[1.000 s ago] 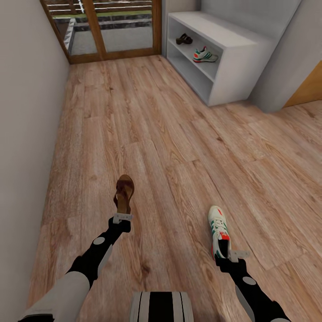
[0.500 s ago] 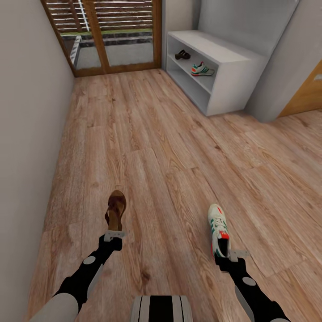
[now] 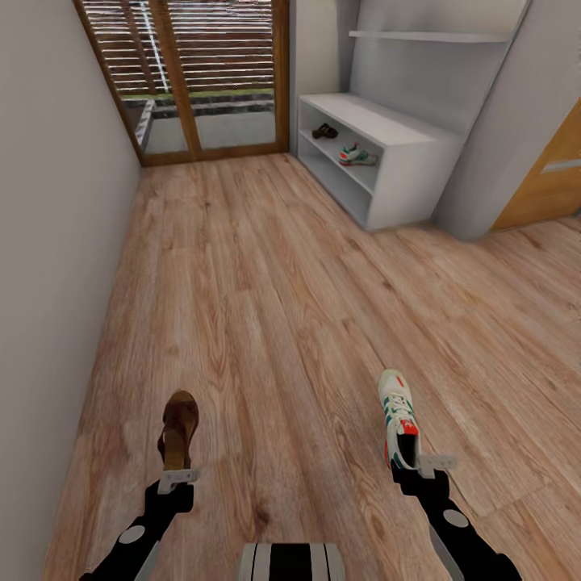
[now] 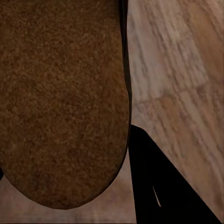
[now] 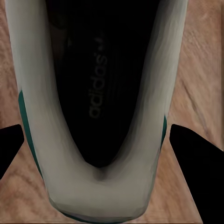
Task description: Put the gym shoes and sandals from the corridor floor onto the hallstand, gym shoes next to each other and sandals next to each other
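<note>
Change: left arm has drawn back toward the robot, its sandal (image 3: 179,428) now lower in the head view; the rack looks farther off as the camera has shifted.
Left gripper (image 3: 177,478): clamped on the sandal's heel; long axis runs away from the robot, toe forward.
Right gripper (image 3: 421,466): clamped on a gym shoe (image 3: 399,417) at the heel, toe forward, above the floor (image 3: 266,274).
Rack (image 3: 403,153): far right; second sandal (image 3: 324,131) and second gym shoe (image 3: 357,155) on its middle shelf, close together.
</note>
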`<state>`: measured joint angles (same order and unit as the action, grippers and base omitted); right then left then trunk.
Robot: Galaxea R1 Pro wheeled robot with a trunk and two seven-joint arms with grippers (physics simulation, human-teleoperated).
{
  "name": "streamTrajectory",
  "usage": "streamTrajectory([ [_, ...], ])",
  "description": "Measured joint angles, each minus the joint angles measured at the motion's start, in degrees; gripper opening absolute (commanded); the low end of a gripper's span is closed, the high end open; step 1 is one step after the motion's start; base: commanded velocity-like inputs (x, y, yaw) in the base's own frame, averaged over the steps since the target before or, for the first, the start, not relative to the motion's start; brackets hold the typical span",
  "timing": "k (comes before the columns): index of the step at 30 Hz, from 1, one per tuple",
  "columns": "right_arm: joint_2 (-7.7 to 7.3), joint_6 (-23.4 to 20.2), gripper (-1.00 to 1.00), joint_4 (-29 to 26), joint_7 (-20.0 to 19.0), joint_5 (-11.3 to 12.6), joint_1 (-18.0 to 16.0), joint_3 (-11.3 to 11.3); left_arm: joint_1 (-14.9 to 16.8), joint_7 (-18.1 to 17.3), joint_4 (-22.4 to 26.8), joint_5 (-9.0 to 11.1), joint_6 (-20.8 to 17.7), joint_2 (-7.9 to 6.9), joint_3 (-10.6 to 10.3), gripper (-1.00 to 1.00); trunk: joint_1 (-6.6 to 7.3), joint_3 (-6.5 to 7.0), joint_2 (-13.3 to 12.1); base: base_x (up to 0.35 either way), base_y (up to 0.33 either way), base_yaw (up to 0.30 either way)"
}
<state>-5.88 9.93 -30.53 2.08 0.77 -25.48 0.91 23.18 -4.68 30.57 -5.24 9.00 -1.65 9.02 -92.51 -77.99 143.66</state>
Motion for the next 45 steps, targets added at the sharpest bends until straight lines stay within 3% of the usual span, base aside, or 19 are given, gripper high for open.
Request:
streamTrajectory([
  [8, 0.00, 4.06, -1.00, 0.06, 0.02, -0.04, 3.38, -0.01, -3.14, 1.93, -0.38, 0.02, 4.40, 0.18, 0.57, -1.00, 0.21, 2.49, -0.11, 0.000, 0.000, -0.002],
  [14, -0.38, 7.29, -1.00, 0.39, -0.09, -0.09, 7.71, 0.02, -7.85, 4.79, -0.55, 0.16, 7.53, 0.14, 0.76, -1.00, 0.36, 4.35, -0.19, 0.000, 0.000, 0.000],
  [15, -0.57, 11.57, -1.00, 3.89, -0.12, -0.06, 8.89, 0.01, -8.96, 4.95, -1.61, 0.24, 9.71, 0.20, 0.92, -1.00, 0.38, 4.66, -0.20, 0.000, 0.000, 0.000],
  [17, -0.48, 14.27, -1.00, 6.80, -0.13, -0.05, 9.24, -0.09, -9.14, 4.95, -1.98, 0.31, 10.05, 0.20, 1.66, -1.00, 0.44, 5.29, -0.23, 0.000, 0.000, 0.000],
  [18, -0.09, 17.84, -1.00, 9.51, -0.12, -0.05, 9.33, -0.25, -9.23, 4.92, -2.16, 0.46, 10.29, 0.26, 3.51, -1.00, 0.46, 5.60, -0.24, 0.000, 0.000, 0.000],
  [19, -0.04, 18.80, -1.00, 10.37, -0.04, 0.12, 9.33, -0.13, -9.27, 4.91, -2.24, 0.28, 10.33, 0.29, 3.79, -1.00, 0.49, 5.91, -0.26, 0.000, 0.000, 0.000],
  [32, 0.08, 19.19, -1.00, 12.08, 0.09, 0.23, 9.33, -0.15, -9.29, 4.90, -3.60, 0.18, 10.35, 0.30, 3.96, -1.00, 0.82, 9.96, -0.43, 0.000, 0.000, 0.000],
  [45, 0.08, 19.17, -1.00, 12.19, 0.18, 0.19, 9.33, -0.16, -9.29, 4.90, -3.63, 0.26, 10.35, 0.30, 3.96, -1.00, 3.67, 13.46, -5.63, 0.000, 0.000, 0.000],
])
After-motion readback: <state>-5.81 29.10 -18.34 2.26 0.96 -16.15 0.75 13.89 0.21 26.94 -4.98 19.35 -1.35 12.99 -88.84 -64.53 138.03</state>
